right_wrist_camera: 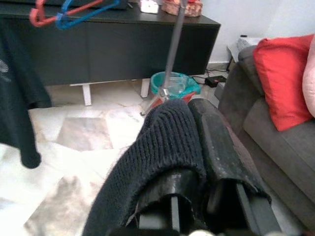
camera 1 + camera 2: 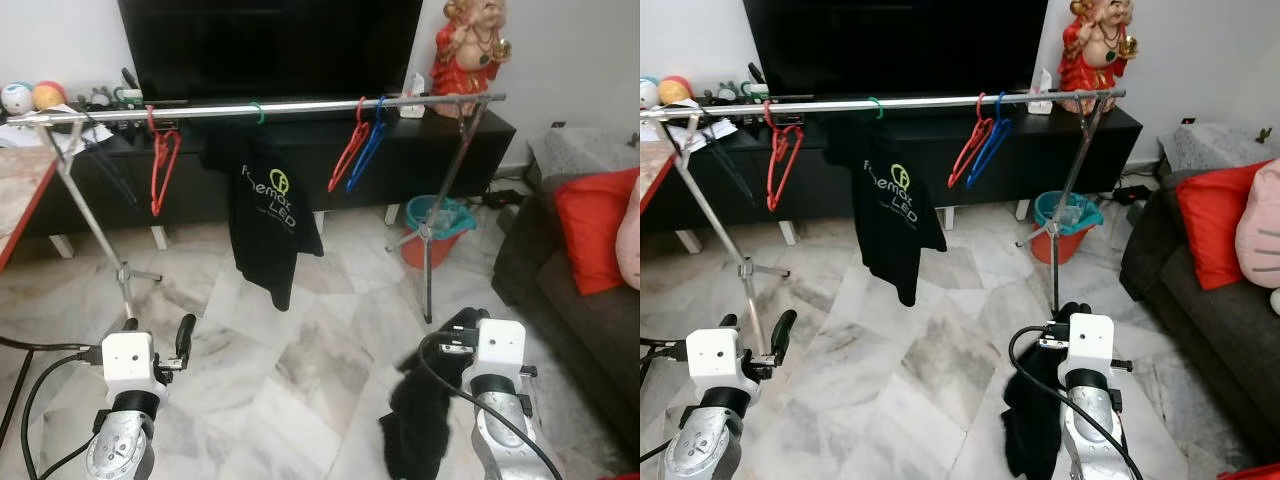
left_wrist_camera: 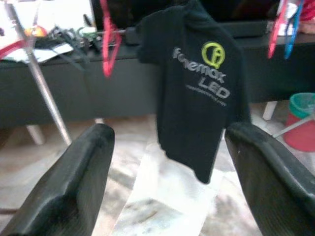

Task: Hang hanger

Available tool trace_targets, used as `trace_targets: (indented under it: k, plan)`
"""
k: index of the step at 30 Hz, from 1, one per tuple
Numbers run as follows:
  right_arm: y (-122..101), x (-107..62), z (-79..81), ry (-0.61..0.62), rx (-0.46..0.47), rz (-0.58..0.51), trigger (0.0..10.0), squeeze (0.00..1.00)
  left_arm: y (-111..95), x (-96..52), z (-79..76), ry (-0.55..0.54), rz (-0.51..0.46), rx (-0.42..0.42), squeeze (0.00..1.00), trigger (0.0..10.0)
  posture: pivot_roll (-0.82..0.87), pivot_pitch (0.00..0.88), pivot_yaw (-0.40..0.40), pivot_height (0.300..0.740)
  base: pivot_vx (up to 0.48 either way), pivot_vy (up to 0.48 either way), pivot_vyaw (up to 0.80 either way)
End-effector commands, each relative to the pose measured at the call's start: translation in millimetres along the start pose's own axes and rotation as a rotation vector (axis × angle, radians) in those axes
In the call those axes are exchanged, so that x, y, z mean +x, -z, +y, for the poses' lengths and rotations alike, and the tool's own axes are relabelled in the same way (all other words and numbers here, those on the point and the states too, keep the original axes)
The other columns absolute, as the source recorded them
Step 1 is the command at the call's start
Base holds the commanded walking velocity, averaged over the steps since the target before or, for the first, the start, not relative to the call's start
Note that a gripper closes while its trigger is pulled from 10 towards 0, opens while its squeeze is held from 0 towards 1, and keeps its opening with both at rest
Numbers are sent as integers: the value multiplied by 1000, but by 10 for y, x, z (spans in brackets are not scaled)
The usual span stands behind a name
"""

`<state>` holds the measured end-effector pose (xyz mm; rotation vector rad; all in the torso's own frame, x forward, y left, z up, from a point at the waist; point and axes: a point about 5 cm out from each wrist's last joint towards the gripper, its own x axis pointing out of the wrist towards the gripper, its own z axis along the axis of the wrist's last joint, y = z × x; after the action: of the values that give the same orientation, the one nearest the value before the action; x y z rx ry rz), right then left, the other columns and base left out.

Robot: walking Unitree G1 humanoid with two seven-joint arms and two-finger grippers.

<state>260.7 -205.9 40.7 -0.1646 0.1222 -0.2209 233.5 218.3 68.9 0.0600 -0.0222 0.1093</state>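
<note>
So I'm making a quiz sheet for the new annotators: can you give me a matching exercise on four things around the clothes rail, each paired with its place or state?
Things:
1. black T-shirt
2. blue hanger
3. dark knitted garment
4. teal and red bucket

Places or states:
A. held by the right gripper, hanging toward the floor
B. on the floor beside the rail's right-hand stand
C. hanging on the rail from a green hook
D. empty, next to a red hanger on the rail

Pairs: 1-C, 2-D, 3-A, 4-B
</note>
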Motion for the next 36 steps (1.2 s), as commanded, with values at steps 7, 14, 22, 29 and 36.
trace_targets:
  k: [7, 14, 22, 29, 36]
  plan:
    - [55, 18, -97, 12, -11, 15, 10000, 0, 2, -4, -16, -1, 1, 20, 0, 10000, 71, 0, -68, 740, 335, 0, 0]
    - [246, 15, -191, 34, -43, 105, 10000, 0, -1, 10, -45, 1, -3, 16, 0, 10000, 71, 0, -72, 740, 335, 0, 0]
    - [289, 18, -233, 48, -39, 124, 10000, 0, -22, 21, -41, 2, -13, 17, 0, 10000, 74, 0, -74, 740, 335, 0, 0]
    - [307, 32, -232, 58, -31, 119, 10000, 0, -36, 30, -85, 22, -18, 21, 0, 10000, 74, 0, -72, 740, 335, 0, 0]
    - [288, 52, -233, 63, -22, 106, 10000, 0, -73, 50, -92, 23, -34, 17, 0, 10000, 71, 0, -72, 740, 335, 0, 0]
